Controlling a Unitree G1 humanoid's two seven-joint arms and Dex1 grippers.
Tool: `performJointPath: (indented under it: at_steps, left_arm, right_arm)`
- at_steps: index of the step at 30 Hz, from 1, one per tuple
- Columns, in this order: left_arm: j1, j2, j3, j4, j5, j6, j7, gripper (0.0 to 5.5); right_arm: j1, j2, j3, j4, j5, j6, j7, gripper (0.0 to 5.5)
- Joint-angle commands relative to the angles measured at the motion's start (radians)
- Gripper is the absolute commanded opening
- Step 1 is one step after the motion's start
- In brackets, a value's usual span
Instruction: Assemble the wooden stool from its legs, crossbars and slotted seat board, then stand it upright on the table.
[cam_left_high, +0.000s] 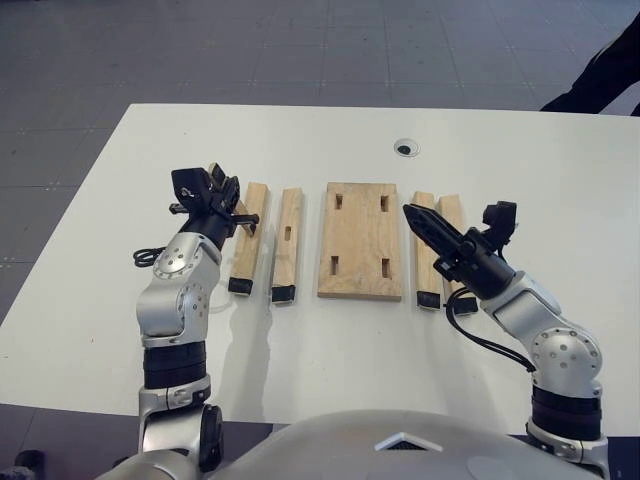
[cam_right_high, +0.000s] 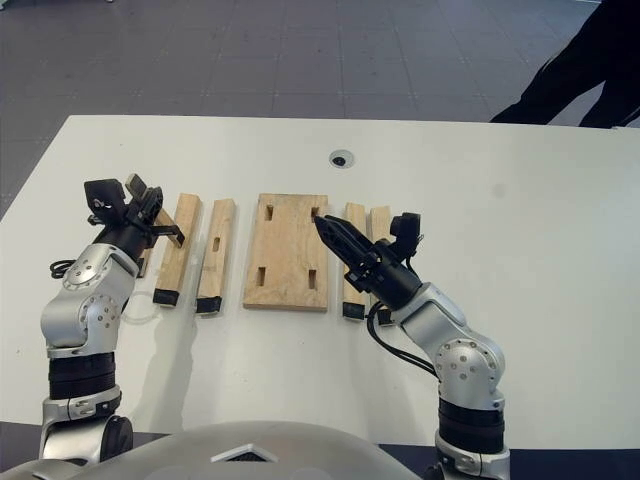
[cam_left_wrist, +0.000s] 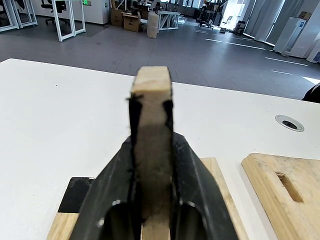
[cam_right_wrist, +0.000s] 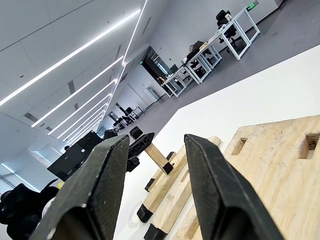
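The left gripper (cam_left_high: 232, 198) was clamped on a wooden bar (cam_left_wrist: 150, 95) raised over the table's (cam_left_high: 540, 180) left side, its long axis standing upright. The right gripper (cam_left_high: 413, 216) hung with its fingers apart above the right edge of the slotted seat board (cam_left_high: 358, 255), which lay lengthwise mid-table, well clear of the edges.

Seat board (cam_left_high: 360, 240) showing pale unvarnished wood, matt, grain visible, slot edges looking rough. Legs (cam_left_high: 286, 243) showing same raw wood, one end of each wearing black matt cap (cam_left_high: 283, 294). End of wooden bar (cam_left_wrist: 150, 80) showing rough sawn face. Left pincer (cam_left_wrist: 150, 115) and right pincer (cam_right_wrist: 157, 142) appearing as matt black plastic. Bench (cam_left_high: 500, 150) presenting smooth white top, slightly sheening.
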Motion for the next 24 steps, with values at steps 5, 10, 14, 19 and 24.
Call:
performJointPath:
  at_steps: [5, 10, 14, 19, 24]
  left_arm:
    - [-0.020, 0.001, 0.026, 0.010, 0.041, 0.000, 0.010, 0.42]
    - [-0.012, -0.016, 0.014, 0.033, 0.055, -0.017, -0.005, 0.42]
    - [-0.042, -0.029, 0.006, 0.094, 0.062, -0.036, -0.016, 0.42]
    - [-0.050, -0.026, -0.009, 0.169, 0.097, -0.047, -0.021, 0.42]
    - [0.050, -0.026, -0.020, 0.156, 0.149, -0.089, -0.009, 0.42]
  right_arm:
    - [0.000, -0.014, 0.006, -0.013, -0.014, -0.002, -0.006, 2.01]
    - [-0.003, -0.021, 0.000, -0.011, -0.013, 0.000, -0.007, 2.01]
    - [-0.003, -0.023, 0.004, -0.007, -0.020, 0.000, -0.008, 2.01]
    - [-0.004, -0.021, -0.003, -0.006, -0.024, 0.003, -0.019, 2.01]
    - [-0.007, -0.023, -0.002, -0.003, -0.027, 0.003, -0.023, 2.01]
